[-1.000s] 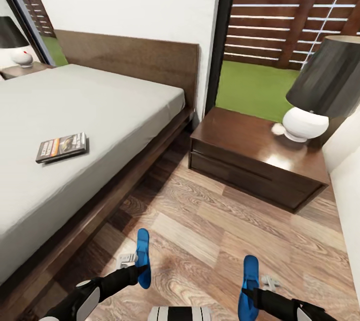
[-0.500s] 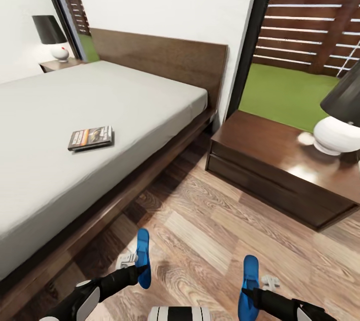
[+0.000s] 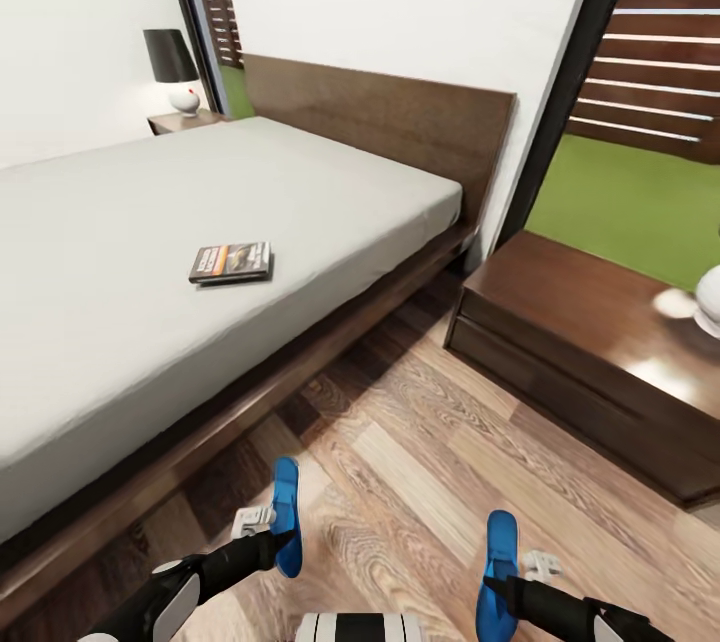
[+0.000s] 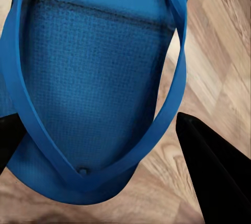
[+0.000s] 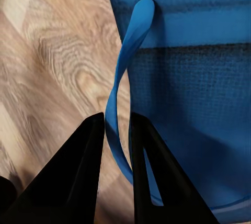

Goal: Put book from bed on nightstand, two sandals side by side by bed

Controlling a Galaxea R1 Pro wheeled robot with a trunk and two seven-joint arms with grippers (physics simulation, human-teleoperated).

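Note:
The book (image 3: 232, 262) lies flat on the pale mattress of the bed (image 3: 120, 252), near its right side. A dark nightstand (image 3: 590, 322) stands right of the bed, and a second nightstand (image 3: 185, 120) sits at the far side. My left gripper (image 3: 270, 542) is shut on one blue sandal (image 3: 287, 507), held above the floor. In the left wrist view its fingers (image 4: 209, 166) clamp the sandal (image 4: 94, 77) across its width. My right gripper (image 3: 503, 584) is shut on the other sandal (image 3: 498, 562). Its gripper (image 5: 117, 116) pinches the strap (image 5: 125, 62).
Wood plank floor (image 3: 430, 462) runs between the bed frame and the near nightstand. A white lamp base (image 3: 710, 300) stands on that nightstand at the picture's right edge. A black-shaded lamp (image 3: 172, 67) stands on the far nightstand. Tall dark-framed windows (image 3: 640, 102) flank the headboard.
The whole view has swung left, so bed, book and nightstand sit further right in the picture. Both grippers keep the sandals in the same place before me.

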